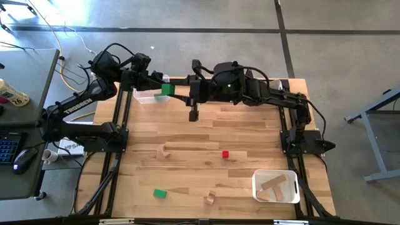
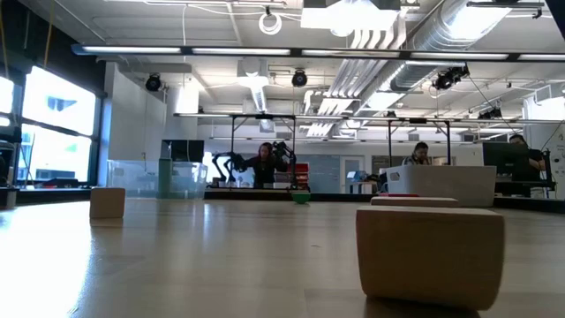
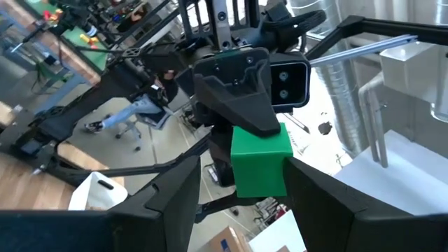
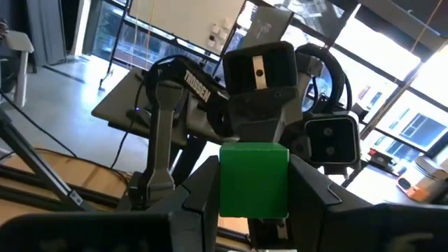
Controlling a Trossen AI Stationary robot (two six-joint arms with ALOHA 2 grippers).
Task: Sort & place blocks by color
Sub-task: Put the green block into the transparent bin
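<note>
Both arms are meeting above the bench's far edge, toward its left corner, where a green block is sitting between the two claws, raised over a clear bin. The right gripper is pinching the green block between its narrowed fingers, as its wrist view is showing. The left gripper is facing it with its fingers standing wide on either side of the same block; whether they are touching it cannot be told. On the bench, one more green block is lying near the front edge, one red block is lying right of the middle, and two plain wood blocks are lying loose. A second bin at the front right corner is holding plain wood bars; their count cannot be told.
</note>
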